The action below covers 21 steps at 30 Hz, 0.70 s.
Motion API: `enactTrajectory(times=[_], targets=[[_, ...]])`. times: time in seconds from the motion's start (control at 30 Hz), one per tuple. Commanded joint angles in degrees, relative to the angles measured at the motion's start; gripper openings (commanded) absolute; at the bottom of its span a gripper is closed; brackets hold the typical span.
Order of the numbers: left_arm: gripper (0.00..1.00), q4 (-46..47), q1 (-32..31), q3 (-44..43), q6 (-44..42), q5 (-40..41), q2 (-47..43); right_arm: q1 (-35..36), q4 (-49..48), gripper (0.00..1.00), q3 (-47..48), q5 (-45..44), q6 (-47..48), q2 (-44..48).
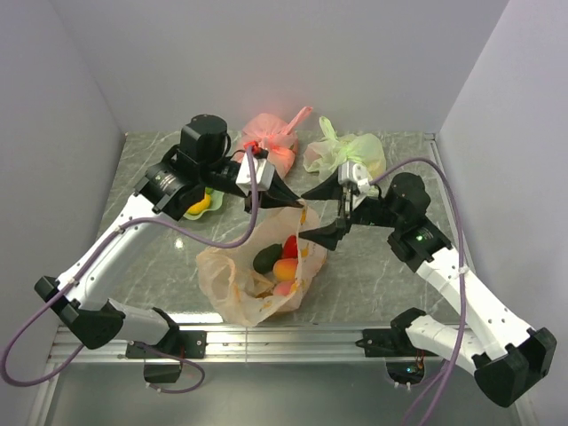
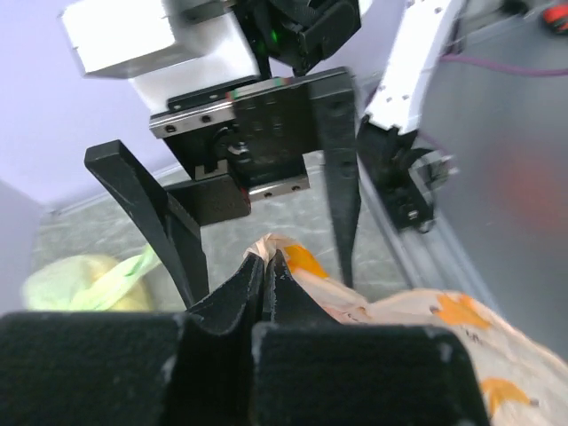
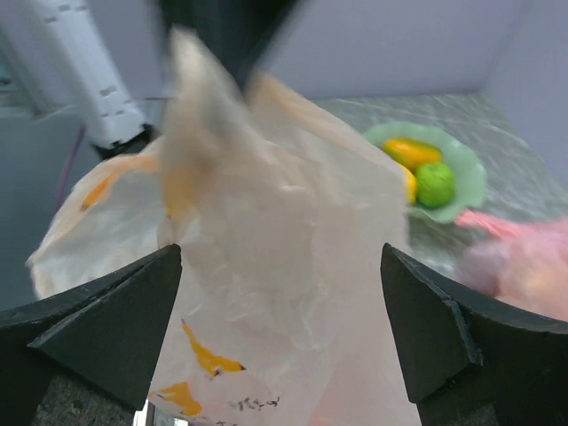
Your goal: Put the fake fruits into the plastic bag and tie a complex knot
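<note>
Your left claw (image 2: 264, 268) was closed tight on the top edge of the plastic bag (image 1: 232, 282) and held it up. Your right claw (image 3: 280, 262) stood wide open, the thin plastic hanging in its gap, not pinched. The bag sat on the counter (image 1: 151, 248) between both arms, with fake fruits (image 1: 282, 264) inside. A green dish (image 3: 469, 182) with more fruits stood farther back.

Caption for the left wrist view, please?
Left gripper shut on the plastic bag's top edge; light green bag beyond.
</note>
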<state>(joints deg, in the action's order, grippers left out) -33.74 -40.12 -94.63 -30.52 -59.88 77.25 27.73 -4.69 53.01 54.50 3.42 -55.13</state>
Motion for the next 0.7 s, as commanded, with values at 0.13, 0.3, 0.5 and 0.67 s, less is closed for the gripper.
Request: enactTrajectory(times=[0.13, 0.3, 0.5, 0.67], targets=[[0.0, 5.7, 2.0, -0.5, 5.7, -12.7, 2.1, 5.8, -9.4, 1.0, 0.1, 3.1, 3.4, -0.1], [0.0, 9.1, 2.0, 0.9, 8.7, -16.8, 2.8, 8.7, -16.8, 1.0, -0.1, -2.9, -2.1, -4.0], [0.0, 3.4, 2.0, -1.0, 3.4, -16.8, 3.9, 8.8, -20.7, 1.0, -2.1, -5.7, -6.1, -4.7], [0.0, 14.6, 2.0, 3.4, 10.9, -14.7, 2.6, 11.6, -22.5, 0.94, -4.3, -7.7, -11.9, -6.2]])
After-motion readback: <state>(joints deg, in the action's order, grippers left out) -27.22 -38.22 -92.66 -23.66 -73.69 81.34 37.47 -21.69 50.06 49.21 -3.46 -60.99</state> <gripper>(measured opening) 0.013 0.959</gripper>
